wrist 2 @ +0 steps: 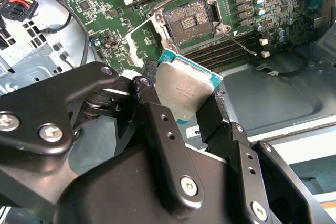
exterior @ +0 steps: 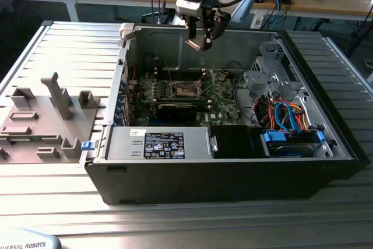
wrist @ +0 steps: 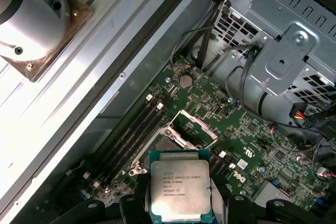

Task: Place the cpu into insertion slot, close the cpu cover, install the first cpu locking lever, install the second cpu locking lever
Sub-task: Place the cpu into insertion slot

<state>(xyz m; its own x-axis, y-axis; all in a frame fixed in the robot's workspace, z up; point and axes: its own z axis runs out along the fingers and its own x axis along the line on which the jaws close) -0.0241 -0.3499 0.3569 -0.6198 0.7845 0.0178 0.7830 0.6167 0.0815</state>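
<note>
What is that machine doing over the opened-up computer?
A robot's claw is shut on a small square silver chip, gripping it by its edges and holding it in the air above an open computer case. On the green circuit board below, the square socket meant for the chip sits uncovered and empty, so the chip has not gone in yet.

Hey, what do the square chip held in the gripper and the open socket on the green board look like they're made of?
The small square cpu with the dull silver-grey top looks like matte metal, giving a soft, even sheen. Its thin green rim looks like circuit-board laminate. The square dark insertion slot seems to be dark plastic inside, framed by bright silver metal, probably steel, judging by its hard glints.
</note>
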